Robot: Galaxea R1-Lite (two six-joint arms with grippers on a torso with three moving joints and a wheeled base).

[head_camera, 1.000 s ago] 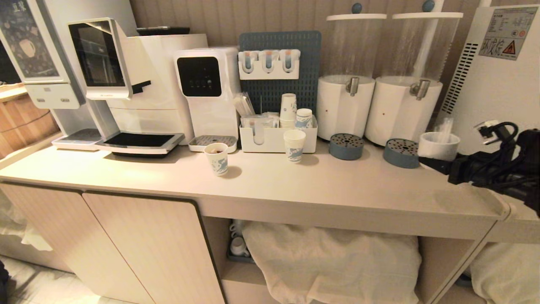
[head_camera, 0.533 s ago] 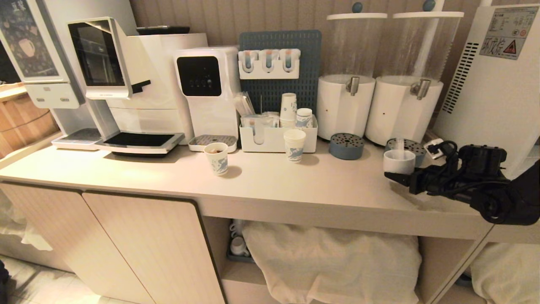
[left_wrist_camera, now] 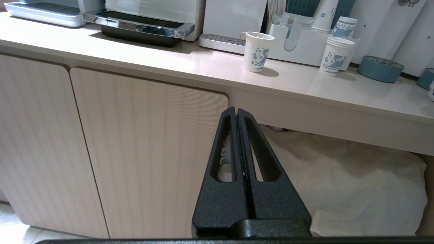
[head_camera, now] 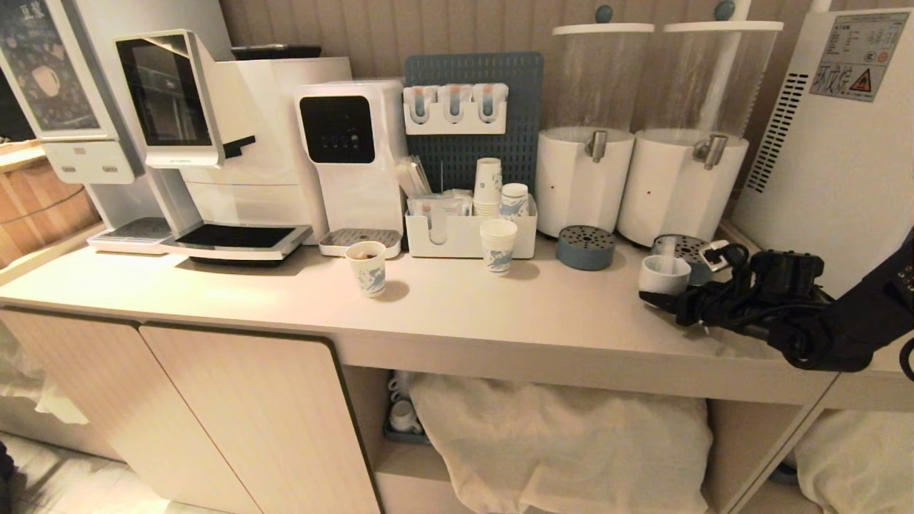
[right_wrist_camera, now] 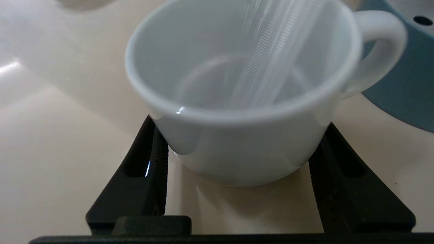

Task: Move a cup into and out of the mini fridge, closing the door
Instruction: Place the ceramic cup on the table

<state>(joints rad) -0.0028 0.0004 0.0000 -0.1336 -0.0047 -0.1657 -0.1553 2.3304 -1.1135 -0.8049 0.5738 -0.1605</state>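
Right wrist view: cup [right_wrist_camera: 244, 112] is clasped at its sides by right gripper [right_wrist_camera: 237, 162] on counter [right_wrist_camera: 67, 135] near blue drip tray [right_wrist_camera: 403, 84]. Risk: handle snagged, cup tipped on release. Left gripper [left_wrist_camera: 239, 118] is closed, empty.

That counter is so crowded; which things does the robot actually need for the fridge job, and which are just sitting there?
Needed:
- cup, between the jaws of the right gripper
- mini fridge, far right

Just sitting there:
- paper cups
- coffee machine
- water dispenser
- two drink dispensers
- blue drip trays
- left gripper, shut, parked below the counter
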